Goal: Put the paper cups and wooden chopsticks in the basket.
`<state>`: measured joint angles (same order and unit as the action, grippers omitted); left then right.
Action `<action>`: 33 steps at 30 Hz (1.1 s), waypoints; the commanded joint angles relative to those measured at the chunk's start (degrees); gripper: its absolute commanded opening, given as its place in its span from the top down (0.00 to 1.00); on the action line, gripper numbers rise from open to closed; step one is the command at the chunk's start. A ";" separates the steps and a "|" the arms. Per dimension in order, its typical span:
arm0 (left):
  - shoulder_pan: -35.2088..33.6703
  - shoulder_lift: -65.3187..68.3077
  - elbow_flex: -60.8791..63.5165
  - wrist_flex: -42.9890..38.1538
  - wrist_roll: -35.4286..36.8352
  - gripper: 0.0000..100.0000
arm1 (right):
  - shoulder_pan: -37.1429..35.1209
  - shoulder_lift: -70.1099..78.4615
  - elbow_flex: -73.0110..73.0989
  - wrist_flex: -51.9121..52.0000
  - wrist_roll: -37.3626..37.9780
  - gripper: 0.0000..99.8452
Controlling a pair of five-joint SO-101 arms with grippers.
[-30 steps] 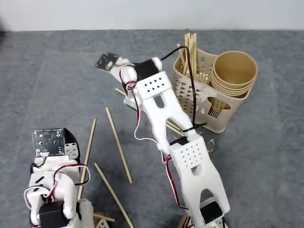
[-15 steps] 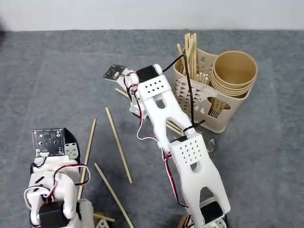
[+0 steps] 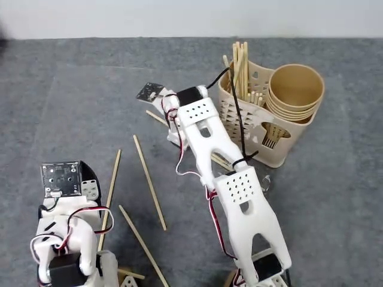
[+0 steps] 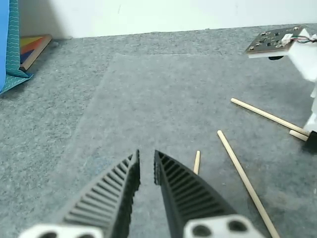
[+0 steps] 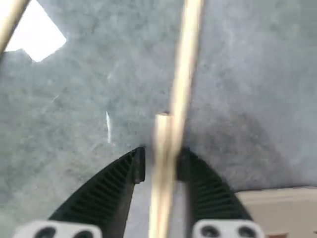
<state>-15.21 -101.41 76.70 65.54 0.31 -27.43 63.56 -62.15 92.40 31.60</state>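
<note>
A beige basket [image 3: 239, 116] at the back right holds stacked paper cups [image 3: 296, 89] and several upright wooden chopsticks [image 3: 241, 60]. My right arm stretches to the mat just left of it. In the right wrist view my right gripper [image 5: 161, 156] is closing on a chopstick [image 5: 162, 144], and a second chopstick [image 5: 185, 64] lies right beside it, also between the jaws. Loose chopsticks [image 3: 149, 182] [image 3: 110, 197] [image 3: 142, 245] lie on the grey mat. My left gripper [image 4: 147, 158] hovers at the front left, jaws almost together with nothing between them, beside a chopstick tip [image 4: 197, 162].
A corner of the basket [image 5: 277, 213] shows close beside the right gripper. The right arm's camera board [image 4: 275, 42] shows far off in the left wrist view, with two more chopsticks [image 4: 242, 173] [image 4: 267, 116] on the mat. Coloured sheets [image 4: 10, 44] lean at the mat's far left.
The right arm's wrist has come down and slightly rightward, closer to the basket. The left arm has not moved.
</note>
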 commanded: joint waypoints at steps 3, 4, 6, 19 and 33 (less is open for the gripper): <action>-0.44 0.00 -0.40 -0.44 -0.44 0.95 | -2.15 0.84 0.53 1.71 -0.26 1.00; -0.44 0.00 -0.40 -0.44 -0.44 0.95 | -2.24 0.84 0.53 1.89 -0.26 0.99; -0.44 0.00 -0.40 -0.44 -0.44 0.95 | -2.59 0.48 0.53 3.12 -0.26 0.99; -0.44 0.00 -0.40 -0.44 -0.44 0.95 | -7.87 -9.45 -5.98 10.68 -0.62 0.99; -0.44 0.00 -0.40 -0.44 -0.44 0.95 | -9.54 -29.76 19.25 10.68 -0.62 0.99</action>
<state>-15.21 -101.41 76.70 65.54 0.31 -36.31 41.85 -48.79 100.48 31.60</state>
